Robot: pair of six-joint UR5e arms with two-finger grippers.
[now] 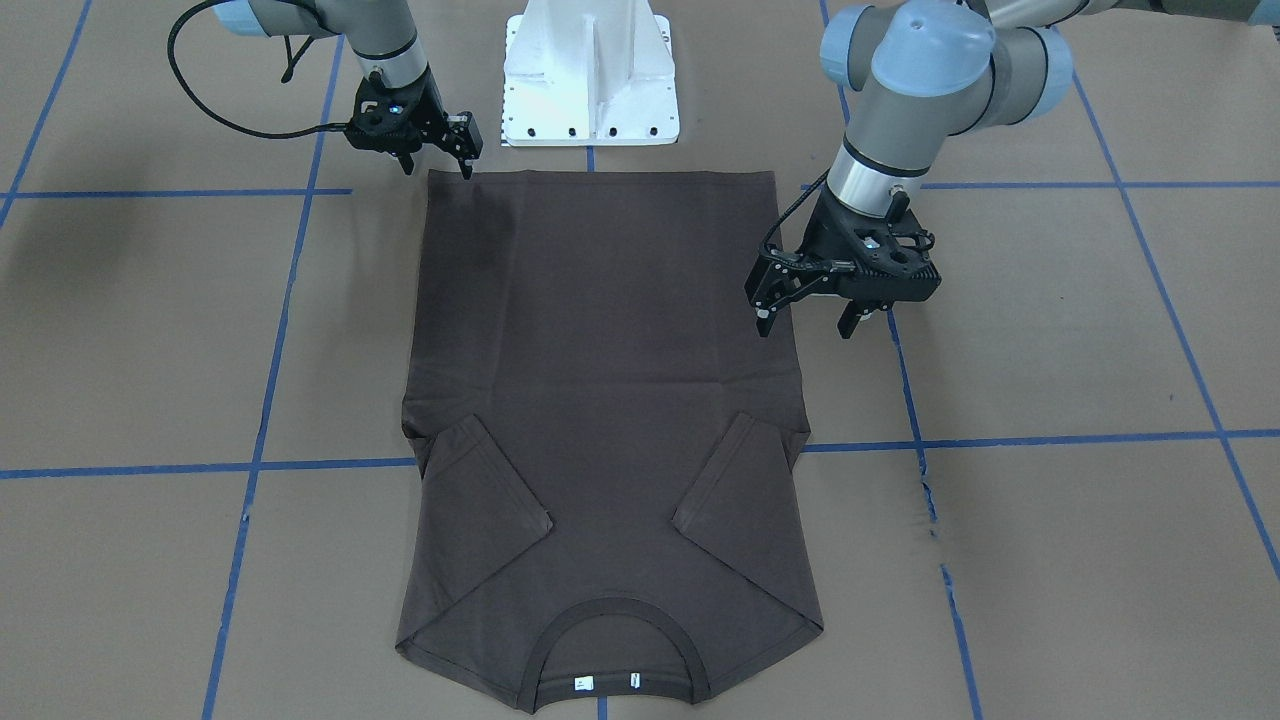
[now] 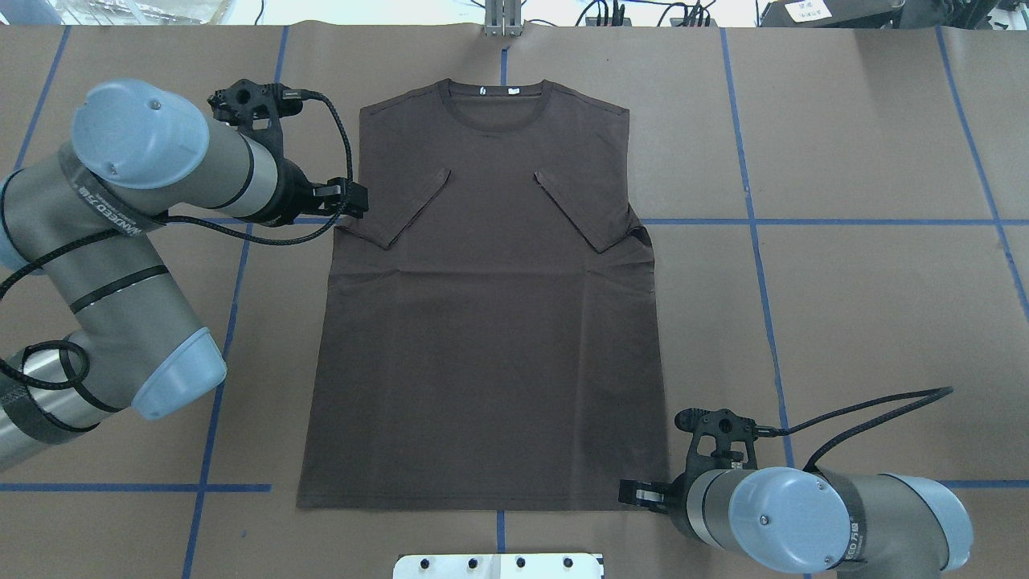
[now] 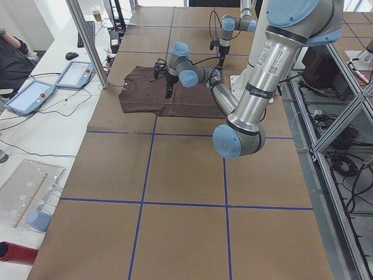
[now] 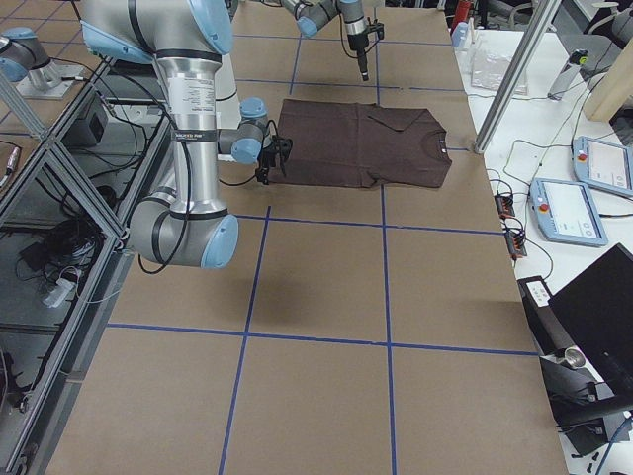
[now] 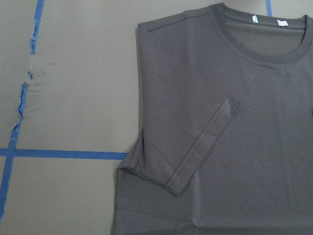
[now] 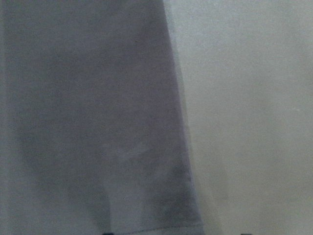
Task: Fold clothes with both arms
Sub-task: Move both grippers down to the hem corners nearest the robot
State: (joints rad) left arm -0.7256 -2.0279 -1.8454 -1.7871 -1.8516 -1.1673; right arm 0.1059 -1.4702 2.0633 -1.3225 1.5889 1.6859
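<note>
Dk brown short-sleeved T-shirt (image 1: 610, 380) lies flat, front up, on the brown paper-covered table (image 1: 1050, 560), roughly centred btwn the two arms. Hem is twd the white pedestal (image 1: 590, 70), neck at the far end from the robot. Ribbed round collar (image 1: 612, 603) has two small white tags (image 1: 584, 683) inside the back of the neck. Both sleeves are folded inward, lying diagonally on the chest: one on the robot's L side (image 1: 745, 490), one on the R (image 1: 480, 500). Body is mostly smooth. Faint creases run across it at armpit level, w/ slight bunching at both armpits. Blue tape lines (image 1: 1050, 440) grid the paper, some passing under the shirt.

L gripper (image 1: 805, 325): fingers spread apart, nothing btwn them. It's raised off the table, by the shirt's side edge near the folded sleeve on that side.

R gripper (image 1: 437, 170): fingers also apart, holding nothing, low at the hem corner on its side. One fingertip is right at the cloth edge; can't tell if it touches. R wrist view is blurred, showing only cloth edge and paper close up.
</note>
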